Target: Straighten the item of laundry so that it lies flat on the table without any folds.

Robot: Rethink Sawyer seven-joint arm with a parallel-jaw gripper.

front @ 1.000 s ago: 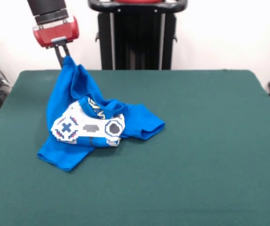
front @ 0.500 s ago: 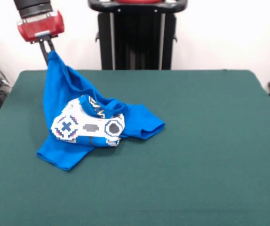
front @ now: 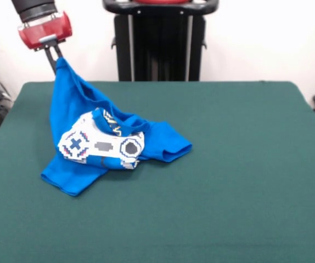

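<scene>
Gripper (front: pixel 55 59): pinched on a raised corner of the T-shirt.
T-shirt (front: pixel 100 143): hung below the gripper, the rest crumpled on the green table (front: pixel 229 164), controller print upward.

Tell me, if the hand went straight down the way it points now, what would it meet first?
The hand points down and is shut on a lifted corner of the blue T-shirt. Going straight down, it would likely press into that hanging cloth first, then the green table near its far edge, though depth is unclear from this view.
</scene>
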